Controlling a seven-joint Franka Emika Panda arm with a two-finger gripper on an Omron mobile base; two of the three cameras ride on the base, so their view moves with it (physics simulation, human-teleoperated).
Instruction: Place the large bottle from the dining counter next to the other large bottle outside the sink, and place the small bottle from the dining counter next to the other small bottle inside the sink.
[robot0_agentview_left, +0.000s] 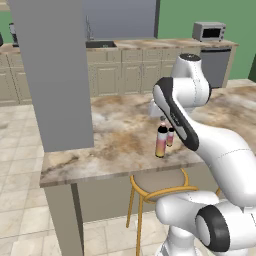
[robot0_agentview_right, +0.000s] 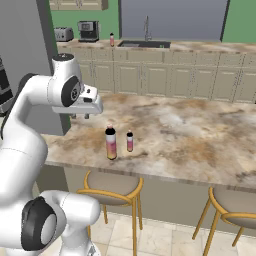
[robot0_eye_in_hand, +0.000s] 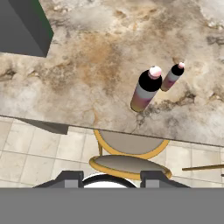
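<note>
Near the front edge of the dining counter (robot0_agentview_left: 110, 137) (robot0_agentview_right: 190, 130) (robot0_eye_in_hand: 87, 65) stands the large bottle (robot0_agentview_left: 161, 143) (robot0_agentview_right: 111, 145) (robot0_eye_in_hand: 144, 92), upright, black on top and pink to yellow below. The small bottle (robot0_agentview_left: 170, 136) (robot0_agentview_right: 130, 141) (robot0_eye_in_hand: 172, 78) stands upright close beside it. My gripper (robot0_agentview_right: 80, 116) (robot0_eye_in_hand: 111, 178) hangs above the counter, left of both bottles in the right base view. It is open, with nothing between its fingers. The sink (robot0_agentview_left: 100, 44) (robot0_agentview_right: 145, 44) is set in the far wall counter, with the other large, reddish bottle (robot0_agentview_right: 111, 39) on the counter to its left.
A wide grey pillar (robot0_agentview_left: 55, 75) (robot0_eye_in_hand: 19, 26) rises from the dining counter's left end. Yellow-framed stools (robot0_agentview_left: 157, 184) (robot0_agentview_right: 112, 185) (robot0_agentview_right: 235, 202) (robot0_eye_in_hand: 129, 151) sit under the near edge. A microwave (robot0_agentview_left: 209, 31), toaster (robot0_agentview_right: 63, 34) and coffee machine (robot0_agentview_right: 89, 31) stand on the far counter.
</note>
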